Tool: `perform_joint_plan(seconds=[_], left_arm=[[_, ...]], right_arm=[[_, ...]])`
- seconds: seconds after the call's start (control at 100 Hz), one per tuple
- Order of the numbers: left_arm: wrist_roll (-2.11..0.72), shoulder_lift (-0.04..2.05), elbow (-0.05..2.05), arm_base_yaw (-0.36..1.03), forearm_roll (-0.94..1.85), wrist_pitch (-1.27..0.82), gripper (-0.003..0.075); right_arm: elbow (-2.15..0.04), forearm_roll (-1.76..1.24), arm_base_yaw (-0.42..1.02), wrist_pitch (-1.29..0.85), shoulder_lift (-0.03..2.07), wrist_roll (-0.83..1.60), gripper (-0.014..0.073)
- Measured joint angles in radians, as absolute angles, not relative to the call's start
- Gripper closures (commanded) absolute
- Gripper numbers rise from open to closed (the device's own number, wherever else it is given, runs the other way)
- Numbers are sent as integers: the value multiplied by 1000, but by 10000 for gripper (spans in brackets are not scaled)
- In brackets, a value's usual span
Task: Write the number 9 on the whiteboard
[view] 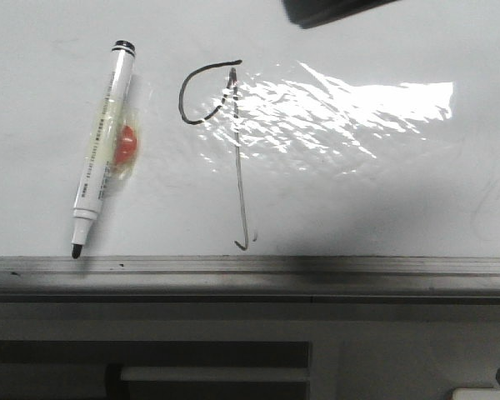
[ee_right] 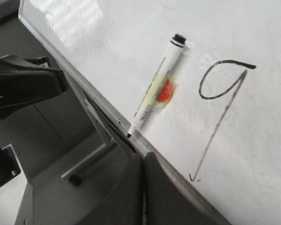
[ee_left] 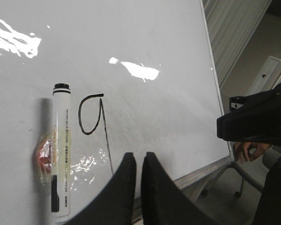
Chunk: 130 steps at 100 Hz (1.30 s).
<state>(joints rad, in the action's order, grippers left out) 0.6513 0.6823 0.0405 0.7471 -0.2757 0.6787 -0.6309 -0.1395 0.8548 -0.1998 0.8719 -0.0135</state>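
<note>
The 9 (view: 221, 142) stands drawn on the whiteboard (view: 383, 200), loop up, stem running down to the rail. The pen (view: 102, 146) lies uncapped just left of it, long axis at a slant to the stem. My left hand (ee_left: 139, 161) and right hand (ee_right: 144, 161) are both pinched closed and empty, off the board; left looks nearer the pen.
</note>
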Motion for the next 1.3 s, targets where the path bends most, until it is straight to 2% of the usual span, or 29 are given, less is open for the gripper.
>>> perform_joint_plan(seconds=[0.23,0.4,0.57,1.3], left_arm=[[645,583,0,747,-362,628,741],[644,576,0,747,-436,603,741],[643,576,0,747,-442,597,741],[642,527,0,747,-450,592,741]], right_arm=[[-306,-135,855,57,585,-14,656],[-129,-133,855,81,406,-14,656],[-39,-133,855,83,278,-14,656],[-9,-133,855,73,251,-14,656]])
